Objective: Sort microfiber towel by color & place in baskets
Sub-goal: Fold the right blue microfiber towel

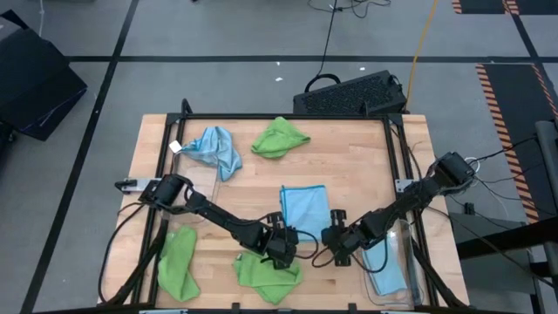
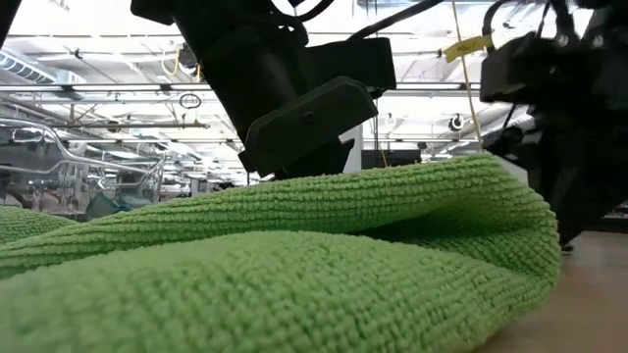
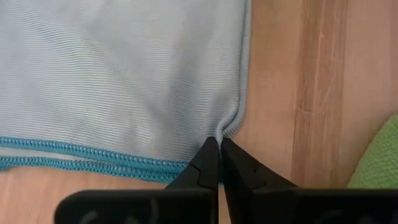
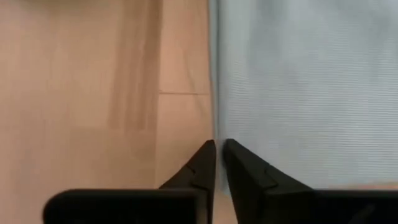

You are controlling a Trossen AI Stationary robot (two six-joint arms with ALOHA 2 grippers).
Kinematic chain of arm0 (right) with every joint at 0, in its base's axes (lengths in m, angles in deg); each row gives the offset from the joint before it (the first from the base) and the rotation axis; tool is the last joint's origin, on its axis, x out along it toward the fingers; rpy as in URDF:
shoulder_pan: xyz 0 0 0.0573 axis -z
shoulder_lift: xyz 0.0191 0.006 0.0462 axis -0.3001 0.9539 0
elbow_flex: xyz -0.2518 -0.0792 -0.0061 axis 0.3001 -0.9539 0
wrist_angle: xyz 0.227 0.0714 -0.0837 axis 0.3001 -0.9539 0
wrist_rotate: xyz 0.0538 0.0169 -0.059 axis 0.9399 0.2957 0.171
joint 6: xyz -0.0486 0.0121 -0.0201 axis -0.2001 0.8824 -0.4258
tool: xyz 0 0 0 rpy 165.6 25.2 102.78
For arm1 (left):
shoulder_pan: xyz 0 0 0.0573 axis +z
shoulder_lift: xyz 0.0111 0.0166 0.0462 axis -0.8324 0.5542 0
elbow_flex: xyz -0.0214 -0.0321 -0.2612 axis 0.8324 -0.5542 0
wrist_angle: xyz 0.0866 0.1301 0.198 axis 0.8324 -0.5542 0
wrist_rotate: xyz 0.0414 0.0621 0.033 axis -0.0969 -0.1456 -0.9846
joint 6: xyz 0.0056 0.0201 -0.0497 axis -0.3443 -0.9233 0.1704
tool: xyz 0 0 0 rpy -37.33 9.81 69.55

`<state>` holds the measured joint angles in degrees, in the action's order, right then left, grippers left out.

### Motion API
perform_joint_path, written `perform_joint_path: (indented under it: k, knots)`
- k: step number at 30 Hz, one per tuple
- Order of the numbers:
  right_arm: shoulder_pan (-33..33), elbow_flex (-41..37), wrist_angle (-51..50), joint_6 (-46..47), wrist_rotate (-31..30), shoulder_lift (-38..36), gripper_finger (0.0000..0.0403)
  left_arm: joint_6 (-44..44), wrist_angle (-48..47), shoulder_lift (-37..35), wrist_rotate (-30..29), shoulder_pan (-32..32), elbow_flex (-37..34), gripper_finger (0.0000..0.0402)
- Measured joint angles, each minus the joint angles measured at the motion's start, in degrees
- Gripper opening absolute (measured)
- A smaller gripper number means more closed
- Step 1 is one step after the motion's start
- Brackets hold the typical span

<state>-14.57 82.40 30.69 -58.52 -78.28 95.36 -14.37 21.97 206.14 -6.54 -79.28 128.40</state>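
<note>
A light blue microfiber towel (image 1: 304, 208) lies spread flat at the table's middle. My left gripper (image 1: 282, 232) (image 3: 219, 142) is shut at its near left corner, and my right gripper (image 1: 335, 234) (image 4: 217, 144) is slightly open at its near right corner. Another blue towel (image 1: 215, 148) lies crumpled at the far left, with a green one (image 1: 281, 137) beside it. A third green towel (image 1: 268, 272) (image 2: 294, 265) lies bunched at the near edge, under my left arm. The left basket (image 1: 164, 237) holds a green towel (image 1: 179, 263). The right basket (image 1: 408, 262) holds a blue towel (image 1: 388, 269). My left gripper pinches the blue towel's near left corner (image 3: 229, 124) between its two fingertips, coming from the near side and slanting down. The cloth puckers at the tips, and the rest lies flat on the table. My right gripper has its slightly open fingertips on the towel's side edge (image 4: 216, 127) near the near right corner, coming from the near side. The fingers hide the corner itself. The towel lies flat on the wood.
A black perforated crate (image 1: 353, 94) stands beyond the table's far edge. A black frame (image 1: 288, 116) runs around the work area. Bare wood (image 1: 357, 166) lies to the right of the spread towel and along its far side.
</note>
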Motion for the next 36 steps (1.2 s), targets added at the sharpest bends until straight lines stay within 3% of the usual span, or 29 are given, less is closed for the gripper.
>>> perform_joint_path:
  k: [5,10,13,17,25,29,36]
  knots:
    - [0.1,0.1,-1.2,0.0,-1.1,-1.4,0.0096,-1.1,0.0,0.0,0.1,0.0,0.0,0.0023]
    - [0.1,-2.5,1.1,-0.8,-2.3,-0.7,0.0169,-0.7,-0.2,0.0,0.9,0.2,0.1,0.0007]
    - [0.1,-4.4,2.5,0.1,-3.0,0.0,0.0182,-0.7,-0.5,0.0,1.0,0.1,0.1,0.0013]
    - [0.1,-6.4,2.1,0.1,-2.8,0.5,0.0147,-0.7,-0.8,0.0,1.0,-0.1,0.1,0.0007]
    - [0.1,-5.7,1.9,-0.3,1.2,0.2,0.0013,1.9,-0.9,-0.1,1.3,-0.2,0.1,0.0005]
    - [0.0,-3.1,1.6,-0.4,6.3,-0.8,0.0017,1.9,-2.2,0.0,2.2,-0.9,1.5,0.0009]
    - [-0.3,1.7,0.9,0.2,19.4,-4.4,0.0011,0.3,-6.5,-0.2,11.0,-3.1,9.7,0.0009]
